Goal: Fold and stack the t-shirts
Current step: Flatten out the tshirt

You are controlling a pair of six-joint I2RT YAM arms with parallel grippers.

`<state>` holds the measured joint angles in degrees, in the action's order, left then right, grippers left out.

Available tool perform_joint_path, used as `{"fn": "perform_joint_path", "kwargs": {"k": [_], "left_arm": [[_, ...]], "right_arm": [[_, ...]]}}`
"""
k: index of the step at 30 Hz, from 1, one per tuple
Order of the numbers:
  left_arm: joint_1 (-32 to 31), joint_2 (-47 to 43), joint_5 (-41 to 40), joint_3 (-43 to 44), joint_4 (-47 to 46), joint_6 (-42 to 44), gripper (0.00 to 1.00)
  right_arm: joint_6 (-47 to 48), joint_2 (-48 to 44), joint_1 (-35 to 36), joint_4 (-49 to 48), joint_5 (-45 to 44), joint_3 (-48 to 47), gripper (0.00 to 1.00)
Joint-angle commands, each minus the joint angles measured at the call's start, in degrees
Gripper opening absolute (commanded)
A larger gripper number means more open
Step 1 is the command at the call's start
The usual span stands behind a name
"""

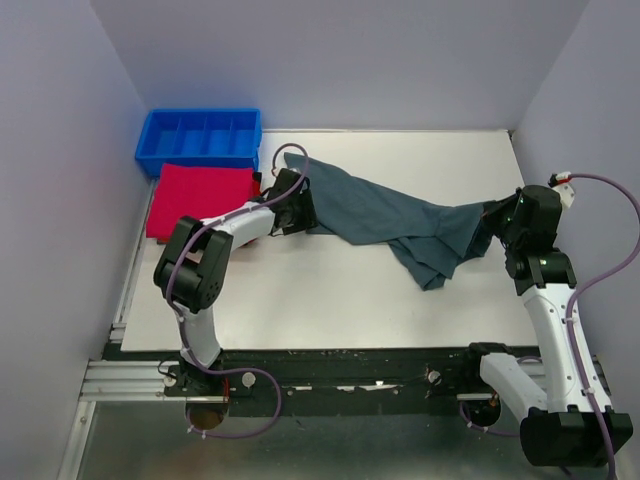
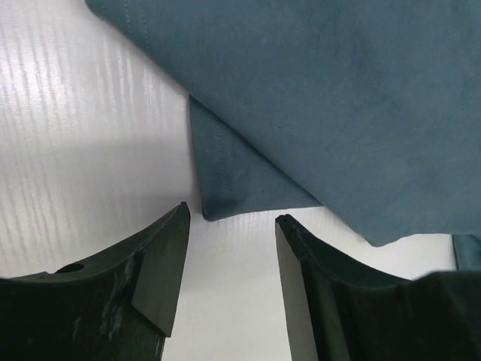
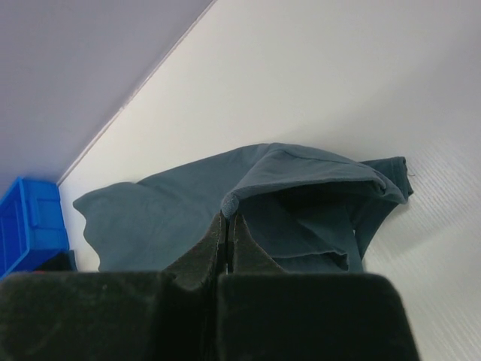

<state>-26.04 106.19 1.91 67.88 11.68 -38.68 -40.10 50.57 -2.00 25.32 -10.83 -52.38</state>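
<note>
Spreading step, I judge: dark teal cotton t-shirt (image 1: 380,212) lay crumpled on white table (image 1: 330,295); right hand (image 3: 228,219) clenched on its fold, left hand (image 2: 231,226) released beside hem corner. Next needed: pinch corner.

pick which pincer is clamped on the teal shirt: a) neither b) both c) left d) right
d: the right pincer is shut on a raised fold of the teal shirt, while the left pincer is open above the table, just short of the shirt's corner.
</note>
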Motion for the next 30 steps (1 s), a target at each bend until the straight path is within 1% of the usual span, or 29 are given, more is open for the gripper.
{"fn": "perform_joint_path", "kwargs": {"k": [1, 6, 7, 11, 14, 16, 18, 22, 24, 26, 28, 30], "left_arm": [[-0.7, 2.9, -0.9, 1.8, -0.3, -1.2, 0.59], [-0.9, 4.3, -1.5, 1.8, 0.2, -1.4, 0.50], [-0.9, 4.5, -3.1, 1.7, 0.2, -1.4, 0.48], [-0.9, 5.2, -4.4, 0.2, -1.4, -1.7, 0.37], [-0.9, 6.0, -5.5, -0.2, -3.4, -1.1, 0.19], [-0.8, 6.5, -7.8, 0.8, -3.2, 0.6, 0.05], [-0.9, 6.8, -10.8, 3.2, -0.8, 2.3, 0.00], [-0.9, 5.1, -15.0, 6.6, 3.6, 5.6, 0.00], [-0.9, 1.8, -15.3, 5.8, 3.7, 6.0, 0.00], [-0.9, -2.2, -15.1, 4.6, 3.8, 6.2, 0.00], [-0.9, -6.1, -14.7, 3.8, 5.0, 6.2, 0.00], [-0.9, -9.3, -14.3, 2.6, 6.6, 6.2, 0.00]], "right_arm": [[-0.5, -0.9, -0.4, -1.5, 0.5, 1.1, 0.01], [-0.7, -1.2, -0.5, -1.5, 0.5, 1.1, 0.01], [-0.7, -1.3, -0.5, -1.6, 0.5, 1.2, 0.01], [-0.9, -1.8, -0.5, -1.6, 0.5, 1.3, 0.01], [-1.0, -2.1, -0.4, -1.5, 0.8, 1.5, 0.01], [-0.9, -2.6, -0.5, -1.4, 1.0, 1.5, 0.01], [-0.7, -2.9, -0.4, -1.5, 1.1, 1.8, 0.01], [0.0, -3.5, -0.4, -1.3, 0.8, 2.3, 0.01], [0.0, -3.4, -0.4, -1.2, 1.3, 3.2, 0.01], [-0.9, -2.8, -0.4, -1.6, 3.9, 5.2, 0.01], [-1.6, -2.1, -0.4, -2.2, 6.0, 7.6, 0.01], [-2.0, -2.0, -0.5, -2.5, 6.2, 9.6, 0.01]]}}
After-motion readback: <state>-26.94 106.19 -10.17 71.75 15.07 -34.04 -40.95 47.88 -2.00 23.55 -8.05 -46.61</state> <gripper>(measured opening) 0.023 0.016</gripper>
